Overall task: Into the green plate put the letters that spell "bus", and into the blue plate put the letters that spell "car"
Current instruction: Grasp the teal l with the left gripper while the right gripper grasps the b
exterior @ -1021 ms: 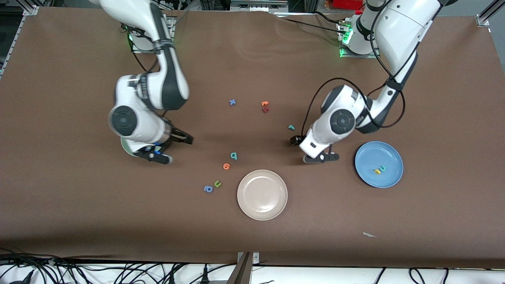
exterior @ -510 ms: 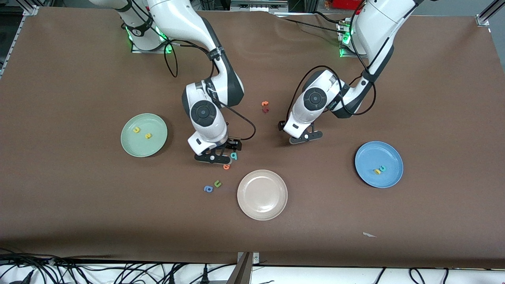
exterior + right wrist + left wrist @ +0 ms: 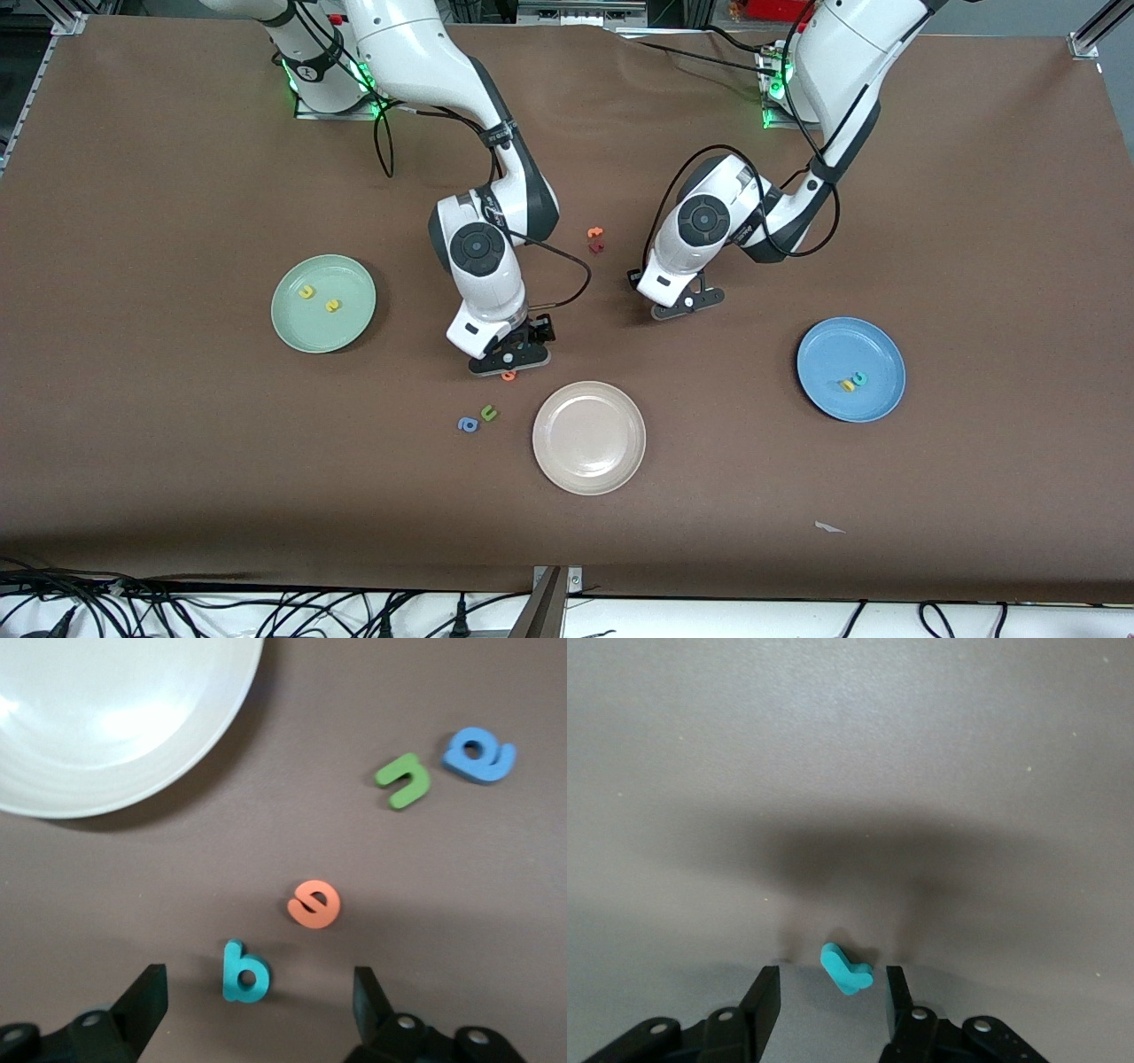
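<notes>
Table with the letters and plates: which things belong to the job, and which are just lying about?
Job: green plate holding yellow u, yellow s; blue plate holding yellow a, teal c; teal b inside the open right pincer; teal r inside the open left pincer.
Lying about: cream plate, orange e, green u, blue a, orange letter, dark red letter.

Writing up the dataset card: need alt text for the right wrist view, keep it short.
The right gripper hangs open low over the brown table, its dark fingers on either side of a teal "b". Past the "b" lie an orange round letter, a green "u" and a blue "a", with the cream-white plate at one corner.
</notes>
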{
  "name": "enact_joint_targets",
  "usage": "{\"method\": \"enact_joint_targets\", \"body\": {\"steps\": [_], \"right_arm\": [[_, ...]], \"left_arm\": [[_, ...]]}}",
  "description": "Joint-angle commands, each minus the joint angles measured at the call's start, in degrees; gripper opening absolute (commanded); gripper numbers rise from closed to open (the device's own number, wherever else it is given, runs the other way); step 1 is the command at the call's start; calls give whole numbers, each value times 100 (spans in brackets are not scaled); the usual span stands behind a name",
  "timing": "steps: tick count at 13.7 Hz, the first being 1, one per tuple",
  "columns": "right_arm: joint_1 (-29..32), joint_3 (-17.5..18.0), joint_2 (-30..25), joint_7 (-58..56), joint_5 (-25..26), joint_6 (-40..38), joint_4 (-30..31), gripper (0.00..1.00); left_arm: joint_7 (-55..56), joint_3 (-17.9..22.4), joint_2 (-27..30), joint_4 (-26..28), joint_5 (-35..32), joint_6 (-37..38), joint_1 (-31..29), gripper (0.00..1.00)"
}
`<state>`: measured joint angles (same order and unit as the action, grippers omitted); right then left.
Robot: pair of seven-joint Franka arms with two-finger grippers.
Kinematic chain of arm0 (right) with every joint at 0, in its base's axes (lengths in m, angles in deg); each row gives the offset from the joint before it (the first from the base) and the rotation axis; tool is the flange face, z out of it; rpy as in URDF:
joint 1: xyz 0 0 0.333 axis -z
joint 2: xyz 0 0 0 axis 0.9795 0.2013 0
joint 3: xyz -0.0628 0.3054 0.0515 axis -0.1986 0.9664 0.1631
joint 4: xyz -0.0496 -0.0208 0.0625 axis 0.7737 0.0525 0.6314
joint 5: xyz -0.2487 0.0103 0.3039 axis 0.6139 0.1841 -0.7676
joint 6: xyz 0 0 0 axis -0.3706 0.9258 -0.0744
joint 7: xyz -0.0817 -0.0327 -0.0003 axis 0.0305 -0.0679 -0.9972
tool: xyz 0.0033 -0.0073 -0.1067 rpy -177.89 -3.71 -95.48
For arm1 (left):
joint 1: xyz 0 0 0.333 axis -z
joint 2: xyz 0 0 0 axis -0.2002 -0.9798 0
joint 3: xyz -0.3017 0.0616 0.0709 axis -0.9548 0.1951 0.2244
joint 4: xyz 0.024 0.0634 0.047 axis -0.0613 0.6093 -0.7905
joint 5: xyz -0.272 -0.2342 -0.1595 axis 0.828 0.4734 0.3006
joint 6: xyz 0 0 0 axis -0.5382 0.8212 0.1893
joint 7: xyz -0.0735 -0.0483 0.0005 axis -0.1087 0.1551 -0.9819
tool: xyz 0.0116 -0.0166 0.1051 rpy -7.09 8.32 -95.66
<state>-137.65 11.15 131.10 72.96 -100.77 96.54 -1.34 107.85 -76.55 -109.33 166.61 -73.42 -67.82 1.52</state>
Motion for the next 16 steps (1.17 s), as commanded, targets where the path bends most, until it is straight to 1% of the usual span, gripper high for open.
{"method": "enact_joint_targets", "body": {"steps": [1, 3, 6, 8, 9, 10, 11, 12, 13, 14, 16], "right_arm": [[64, 148, 49, -79, 44, 117, -23, 64], [82, 218, 93, -44, 35, 117, -14, 58], [82, 227, 181, -44, 35, 204, -14, 57], [82, 227, 216, -44, 44, 222, -14, 53], [82, 227, 225, -44, 44, 222, -22, 47], [82, 227, 234, -44, 44, 222, -14, 38], [82, 227, 234, -52, 44, 222, -14, 26], [82, 227, 234, -52, 44, 214, -14, 21], [64, 227, 225, -87, 35, 205, -14, 11], [82, 227, 190, -140, 44, 153, -14, 9], [82, 149, 76, -149, 35, -136, -14, 9]], "left_arm": [[567, 9, 65, 48, -139, -71, -6, 56], [946, 9, 4, -5, -139, -71, 12, 56], [1395, 9, -32, -14, -122, -80, 38, 56], [1623, 9, -49, -14, -130, -88, 56, 53], [1685, 1, -84, -14, -139, -88, 56, 50], [1755, 1, -102, -14, -139, -149, 65, 48], [1913, 9, -111, -14, -139, -185, 65, 42], [1984, 9, -111, -14, -139, -211, 108, 37], [1993, 9, -111, -14, -139, -220, 126, 34], [2028, 9, -111, -14, -139, -220, 126, 27], [2073, 18, -111, -23, -148, -220, 135, 19]]}}
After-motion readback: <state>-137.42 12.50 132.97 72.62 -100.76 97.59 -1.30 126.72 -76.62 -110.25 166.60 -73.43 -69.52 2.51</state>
